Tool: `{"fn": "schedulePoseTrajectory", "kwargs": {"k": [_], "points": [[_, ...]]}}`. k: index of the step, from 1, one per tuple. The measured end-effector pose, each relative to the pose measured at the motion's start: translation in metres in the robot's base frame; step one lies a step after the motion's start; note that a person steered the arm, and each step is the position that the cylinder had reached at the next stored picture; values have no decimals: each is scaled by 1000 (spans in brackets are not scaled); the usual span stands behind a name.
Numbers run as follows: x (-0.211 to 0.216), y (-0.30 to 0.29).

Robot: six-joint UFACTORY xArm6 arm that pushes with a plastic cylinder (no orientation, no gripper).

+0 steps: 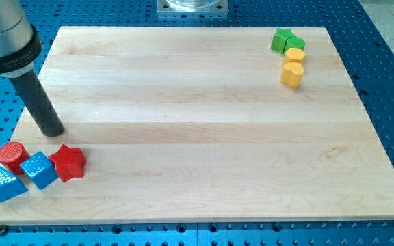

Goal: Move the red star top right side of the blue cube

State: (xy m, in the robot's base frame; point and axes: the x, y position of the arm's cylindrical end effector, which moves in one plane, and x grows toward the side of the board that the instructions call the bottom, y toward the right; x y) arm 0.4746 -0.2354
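Observation:
The red star (68, 162) lies at the board's lower left, touching the right side of the blue cube (38, 169). A red cylinder (11, 156) sits just left of and above the cube. A blue triangular block (5, 184) lies at the cube's lower left. My tip (52, 130) rests on the board just above these blocks, a short way above and left of the red star, touching none of them.
At the view's top right a green star (284, 39), a yellow hexagonal block (295, 56) and a yellow heart-shaped block stand in a close column. The wooden board (204, 137) lies on a blue perforated table. A metal mount (192, 6) shows at the top edge.

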Motion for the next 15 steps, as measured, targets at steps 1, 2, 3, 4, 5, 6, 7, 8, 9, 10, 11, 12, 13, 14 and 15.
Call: {"fn": "schedulePoseTrajectory", "kwargs": {"k": [1,2,3,4,5,6,7,8,9,10,11,12,13,14,15], "points": [[4,0],[3,6],[-9,27],[-26,38],[-56,14],[-57,-32],[-42,-68],[-37,-70],[11,-69],[26,-69],[26,-69],[37,-69],[42,-62],[48,-60],[54,-34]]}}
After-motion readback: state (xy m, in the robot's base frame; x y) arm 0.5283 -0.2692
